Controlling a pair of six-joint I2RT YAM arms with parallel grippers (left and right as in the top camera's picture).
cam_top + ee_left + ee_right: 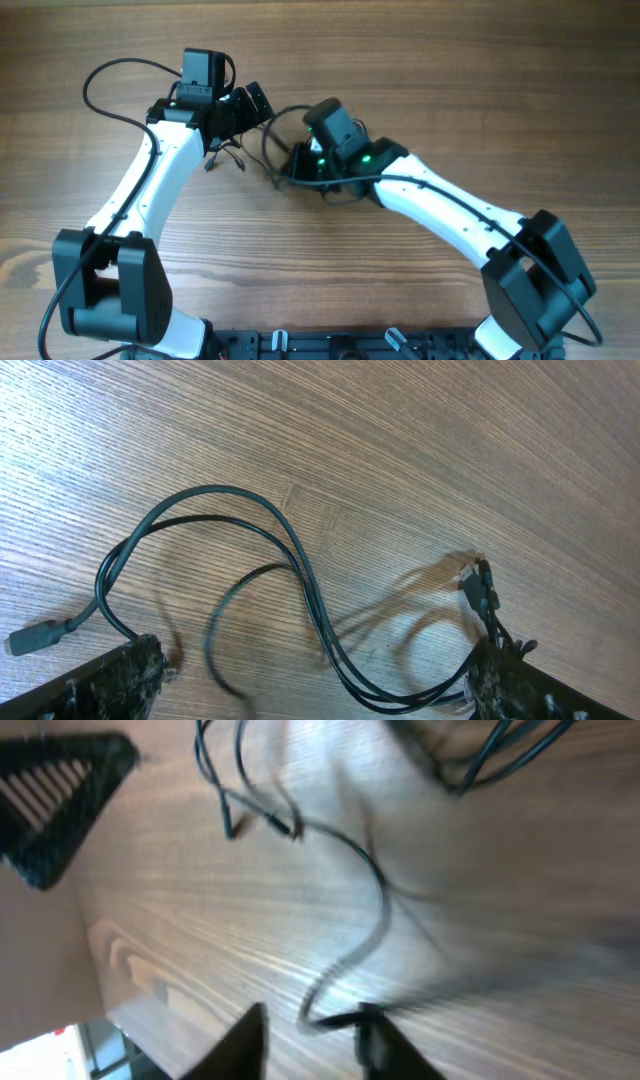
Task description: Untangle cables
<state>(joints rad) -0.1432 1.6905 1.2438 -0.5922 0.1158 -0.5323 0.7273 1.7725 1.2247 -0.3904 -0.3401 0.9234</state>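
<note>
While both arms reach toward the middle of the wooden table [450,80], the overhead view shows the left gripper [250,103] and the right gripper [298,165] close together. The thin black cables [267,143] are bunched between and beneath them. Bare wood lies open on every side, widest toward the far edge and the right.

From the left wrist, two dark fingers [110,680] sit at the bottom corners, spread wide. The cables sweep in a tall loop over the wood between them and dip down beside the right-hand finger. A grey plug [35,637] lies at the left edge, and a cluster of small plugs [478,582] sticks up near the right-hand finger. The upper half is clear wood.

From the right wrist the picture is blurred. Two fingertips [245,1040] stand apart at the bottom, and a single cord [375,920] curls down into the gap, touching one tip. A black slatted shape [60,795] fills the top left corner, and the table's edge runs down the left.
</note>
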